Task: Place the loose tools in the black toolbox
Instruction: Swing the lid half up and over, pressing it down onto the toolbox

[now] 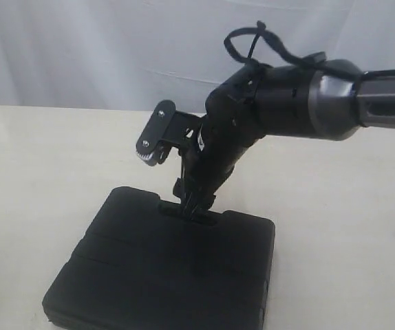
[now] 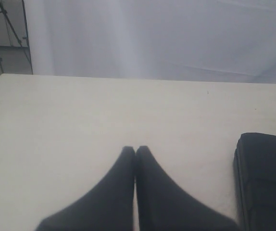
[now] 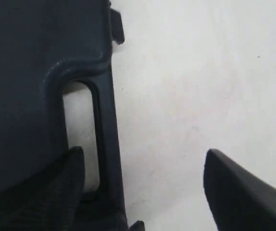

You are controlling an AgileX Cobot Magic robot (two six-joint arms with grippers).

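1. At the toolbox's [image 1: 163,275] far edge, your right gripper [image 3: 152,187] is spread wide and empty, one finger over the handle [image 3: 104,120] slot.
2. Your left gripper [image 2: 135,151] is pressed closed on nothing, over the table [image 1: 46,172].
3. That toolbox lies flat with the lid down and the handle facing away from the exterior camera. Its long axis seemingly runs along that edge.
4. Risk: tugging the handle may drag or tip it, not open it.
5. You have no tools in view.

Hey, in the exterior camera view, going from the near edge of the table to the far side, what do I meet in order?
Closed black plastic toolbox → right gripper, fingers at the toolbox's far-edge handle → cream tabletop → white curtain.
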